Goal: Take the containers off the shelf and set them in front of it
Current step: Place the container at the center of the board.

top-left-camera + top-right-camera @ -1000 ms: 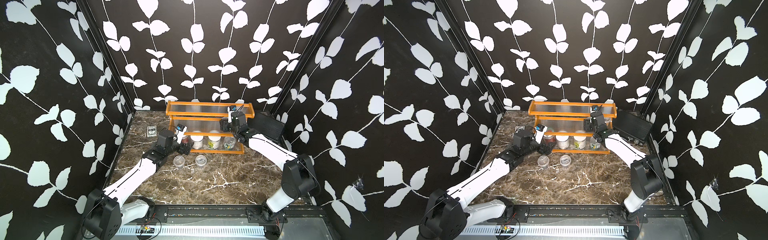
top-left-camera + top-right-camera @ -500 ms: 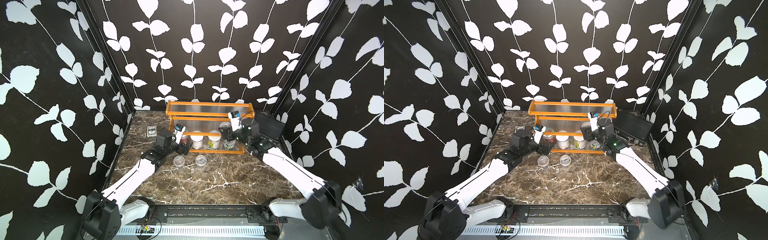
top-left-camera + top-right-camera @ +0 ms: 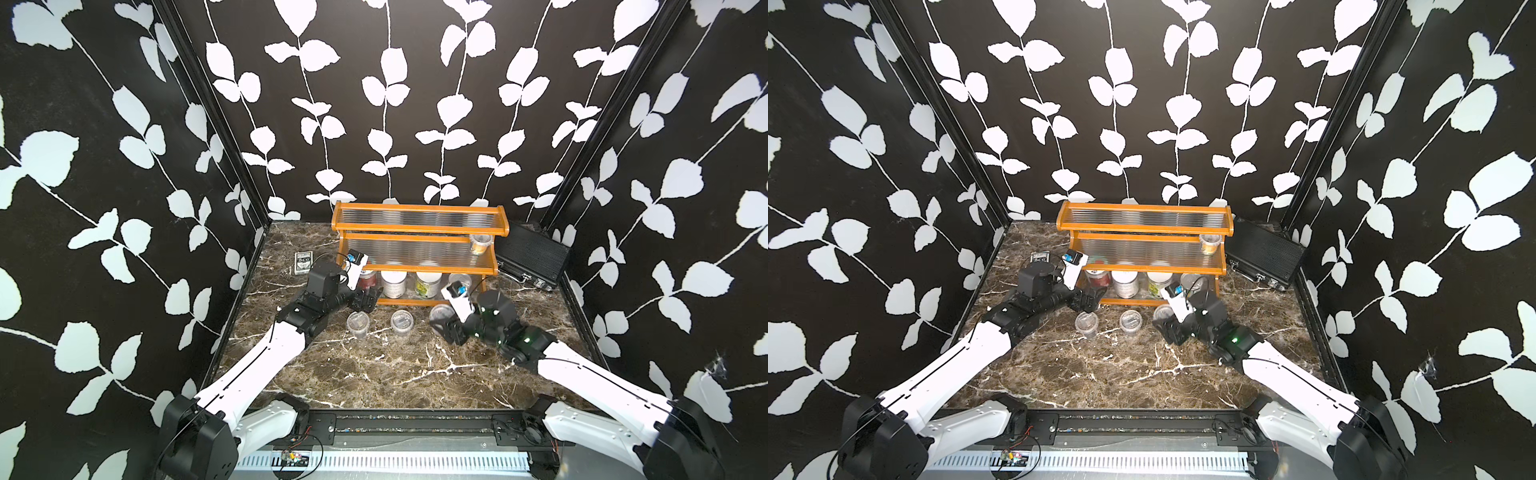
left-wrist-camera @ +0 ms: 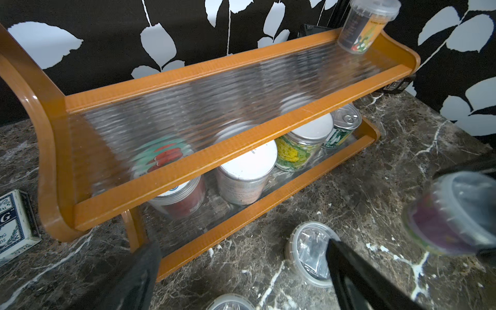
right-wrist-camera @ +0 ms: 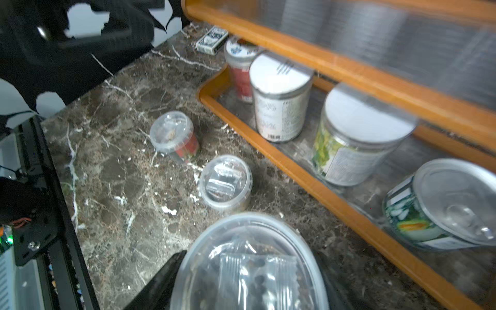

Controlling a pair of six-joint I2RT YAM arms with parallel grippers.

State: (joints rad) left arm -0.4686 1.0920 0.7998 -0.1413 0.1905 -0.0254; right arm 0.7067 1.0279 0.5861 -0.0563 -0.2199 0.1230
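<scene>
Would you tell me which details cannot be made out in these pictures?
- Held cup: right wrist view, cut off by the picture's edge; its sides are hidden beneath its lid.
- Strawberry jar: left wrist view, lid smeared by the ribbed middle tier over it.
- Card box: left wrist view, cut by the edge; print too small in both top views.
- Tin: right wrist view, label blurred.
</scene>
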